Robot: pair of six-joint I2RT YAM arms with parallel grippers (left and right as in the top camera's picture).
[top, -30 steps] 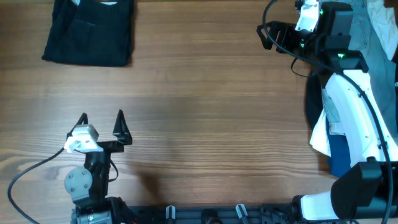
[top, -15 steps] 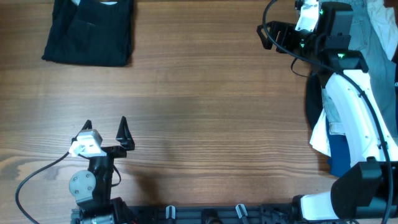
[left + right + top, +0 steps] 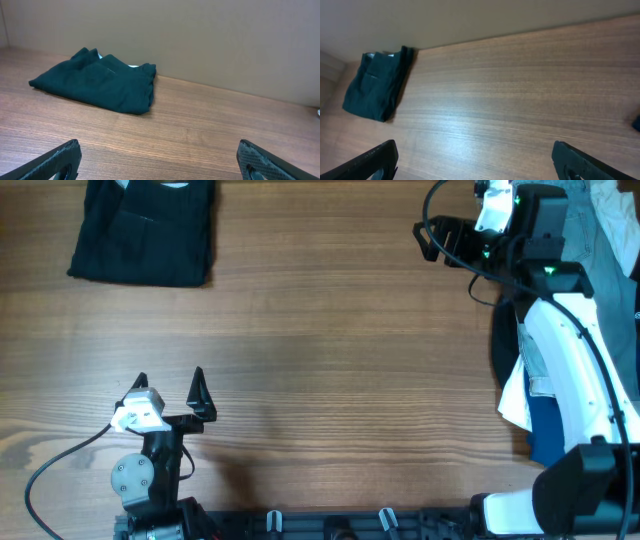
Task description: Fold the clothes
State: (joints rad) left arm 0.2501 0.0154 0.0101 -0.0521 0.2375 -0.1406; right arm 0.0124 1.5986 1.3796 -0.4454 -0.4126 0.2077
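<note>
A folded dark green garment lies at the table's far left corner; it also shows in the left wrist view and the right wrist view. A pile of unfolded clothes, grey, white and blue, lies at the right edge, partly under the right arm. My left gripper is open and empty near the front left, well short of the folded garment. My right gripper is open and empty at the far right, pointing left over bare wood.
The wooden table spans the view. A black cable runs from the left arm's base at the front left. A wall stands behind the folded garment.
The left gripper has drawn back slightly toward the front edge and shifted a little right. The right arm has not moved.
</note>
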